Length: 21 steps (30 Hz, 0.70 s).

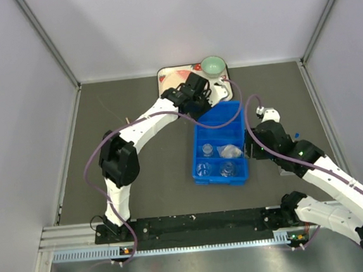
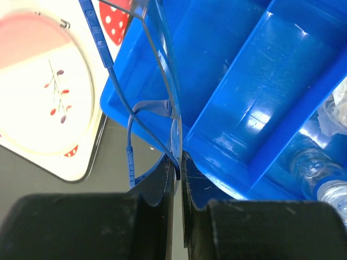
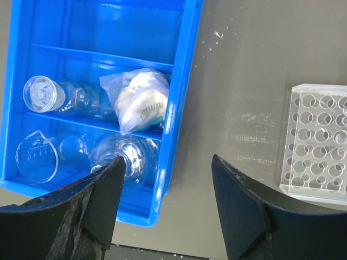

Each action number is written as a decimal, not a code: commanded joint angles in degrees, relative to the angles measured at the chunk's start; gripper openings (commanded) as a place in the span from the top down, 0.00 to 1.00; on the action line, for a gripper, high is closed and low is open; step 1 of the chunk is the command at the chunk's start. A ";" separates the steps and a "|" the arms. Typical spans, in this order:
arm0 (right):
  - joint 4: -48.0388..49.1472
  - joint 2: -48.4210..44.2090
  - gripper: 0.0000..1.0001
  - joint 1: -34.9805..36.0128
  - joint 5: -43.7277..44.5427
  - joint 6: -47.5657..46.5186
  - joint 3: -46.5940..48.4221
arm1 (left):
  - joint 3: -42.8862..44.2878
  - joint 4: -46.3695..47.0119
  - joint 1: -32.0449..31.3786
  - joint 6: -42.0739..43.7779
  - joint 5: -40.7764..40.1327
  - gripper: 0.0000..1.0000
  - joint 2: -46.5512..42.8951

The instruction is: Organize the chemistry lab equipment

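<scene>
Currently left gripper [image 2: 178, 162] is pinched shut on a thin clear piece [image 2: 162, 65] at the far corner of the blue bin [image 2: 260, 108], likely to drop it in; right gripper [image 3: 165, 200] gapes idle between bin and tube rack [image 3: 320, 141].

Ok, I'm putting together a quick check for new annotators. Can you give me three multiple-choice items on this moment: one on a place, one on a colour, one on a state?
1. Relative to the blue bin, where is the clear tube rack?
A inside it; B on the table beside it; C in a gripper.
2. What colour is the bowl on the tray?
A pink; B blue; C green.
3. How is the right gripper set?
A open and empty; B shut on a beaker; C shut on a bag.

Answers: 1 B, the right wrist view shows the rack on bare table outside the bin's wall. 2 C, it shows green from above. 3 A, its fingers are wide apart and hold nothing.
</scene>
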 commanded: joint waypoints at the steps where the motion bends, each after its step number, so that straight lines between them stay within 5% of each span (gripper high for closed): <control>1: 0.07 -1.29 0.34 -0.43 1.29 -0.47 -0.60 | -3.02 6.67 -1.62 11.88 -0.68 1.00 -1.81; 7: 0.07 -2.08 0.34 -0.43 0.16 0.15 -1.13 | -6.54 11.15 -4.61 17.17 -0.32 1.00 -2.26; 21: -3.54 -6.48 0.34 -0.43 0.59 0.15 0.55 | 6.91 7.11 -5.58 23.15 1.09 0.99 7.75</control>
